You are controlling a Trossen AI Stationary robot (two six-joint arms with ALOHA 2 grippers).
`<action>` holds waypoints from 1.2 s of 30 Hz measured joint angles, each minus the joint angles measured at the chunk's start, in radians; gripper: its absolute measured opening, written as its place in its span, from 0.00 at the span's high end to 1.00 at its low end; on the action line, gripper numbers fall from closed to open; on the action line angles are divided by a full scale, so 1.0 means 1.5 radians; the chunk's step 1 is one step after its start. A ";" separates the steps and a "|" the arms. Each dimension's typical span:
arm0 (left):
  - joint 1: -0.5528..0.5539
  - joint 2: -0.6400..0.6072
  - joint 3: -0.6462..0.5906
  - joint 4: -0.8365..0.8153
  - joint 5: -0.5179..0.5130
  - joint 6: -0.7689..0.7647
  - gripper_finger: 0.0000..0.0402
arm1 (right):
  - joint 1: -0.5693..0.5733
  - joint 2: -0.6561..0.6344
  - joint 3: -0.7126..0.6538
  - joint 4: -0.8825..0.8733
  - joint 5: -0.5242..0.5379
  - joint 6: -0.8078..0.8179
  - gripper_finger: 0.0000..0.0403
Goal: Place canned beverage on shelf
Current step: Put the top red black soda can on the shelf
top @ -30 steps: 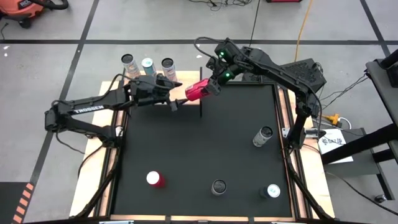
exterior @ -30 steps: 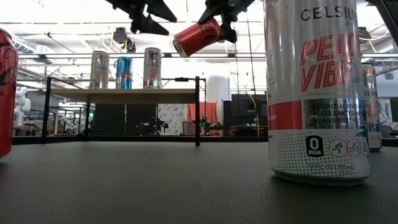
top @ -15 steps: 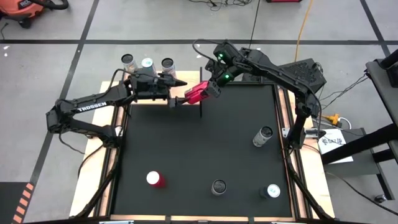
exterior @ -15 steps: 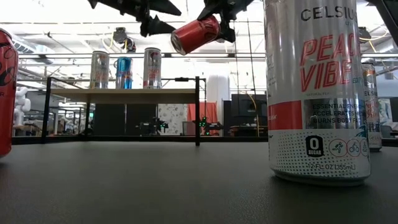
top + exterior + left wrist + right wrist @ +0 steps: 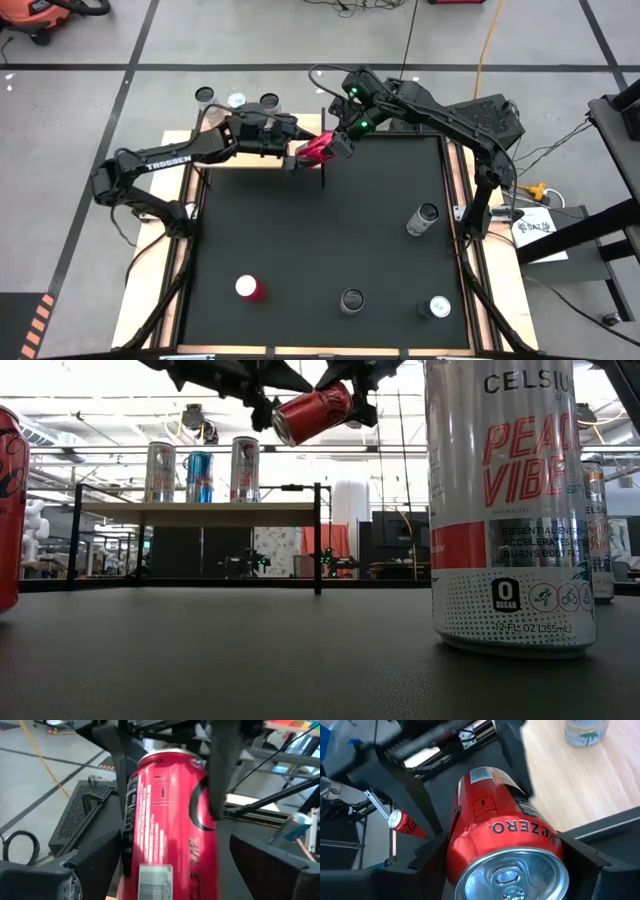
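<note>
Right end effector (image 5: 326, 147) clamps red can (image 5: 314, 149), tilted above the shelf (image 5: 200, 512); left end effector (image 5: 298, 152) brackets it, fingers apart. Right wrist view alone reads "ZERO".

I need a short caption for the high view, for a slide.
Handover above the shelf: right end effector holds a red can sideways while the open left end effector closes in around it.

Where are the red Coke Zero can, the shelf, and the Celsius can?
red Coke Zero can (image 5: 312, 413): low view, its side wall.
shelf (image 5: 200, 514): low view, front edge of the wooden board.
Celsius can (image 5: 512, 510): low view, its printed label.
</note>
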 joint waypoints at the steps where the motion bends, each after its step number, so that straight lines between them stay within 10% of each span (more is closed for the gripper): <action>1: 0.000 0.009 0.008 -0.011 -0.004 0.003 0.07 | 0.000 0.000 0.000 0.004 0.000 0.000 0.34; 15: -0.004 0.047 0.038 -0.032 -0.032 0.005 0.09 | 0.001 0.001 0.000 0.005 0.002 -0.001 0.34; 25: -0.004 0.045 0.039 -0.058 -0.045 0.022 0.28 | 0.001 0.001 0.000 0.005 0.006 0.001 0.33; 36: -0.019 0.049 0.036 -0.079 -0.054 0.057 0.28 | 0.002 -0.001 0.001 0.015 0.002 -0.009 0.16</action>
